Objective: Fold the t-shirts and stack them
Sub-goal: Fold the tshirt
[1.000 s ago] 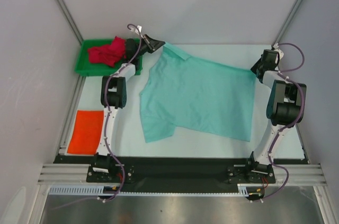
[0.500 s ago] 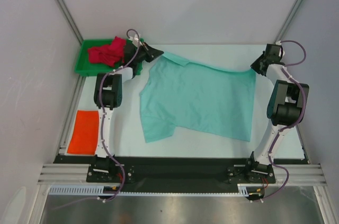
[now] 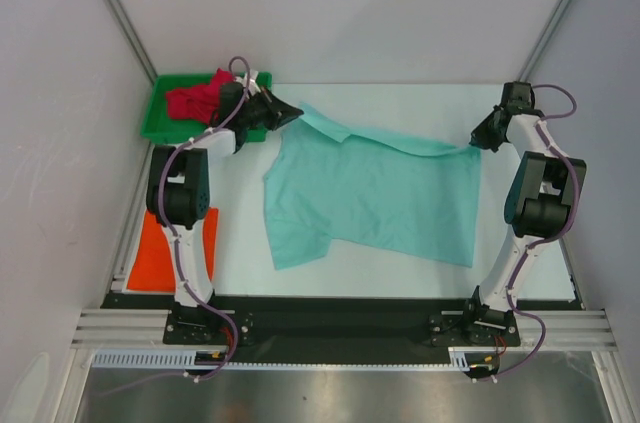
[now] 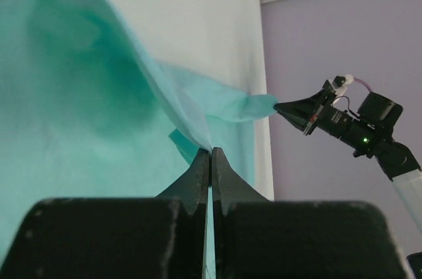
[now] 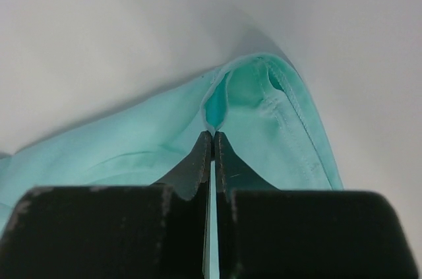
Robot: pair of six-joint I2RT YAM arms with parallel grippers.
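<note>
A mint green t-shirt (image 3: 370, 193) lies spread across the middle of the table, its far edge lifted. My left gripper (image 3: 297, 111) is shut on the far left corner of that edge, and the cloth (image 4: 99, 114) rises from its closed tips (image 4: 211, 150). At the far right, my right gripper (image 3: 476, 141) is shut on the hemmed corner (image 5: 264, 94), pinched at its tips (image 5: 212, 134). A bright orange t-shirt (image 3: 162, 251) lies folded flat at the near left, partly under the left arm. The crimson red t-shirt (image 3: 195, 98) sits crumpled in the green tray (image 3: 158, 121).
The green tray stands at the far left corner beside the left arm's wrist. Metal frame posts (image 3: 115, 8) run along both back corners. The black mounting rail (image 3: 340, 318) with both arm bases crosses the near edge.
The left arm has swung left and its gripper has dropped nearer, drawing the shirt's far left corner down. The right gripper has shifted slightly, and the far edge now sags and folds over.
</note>
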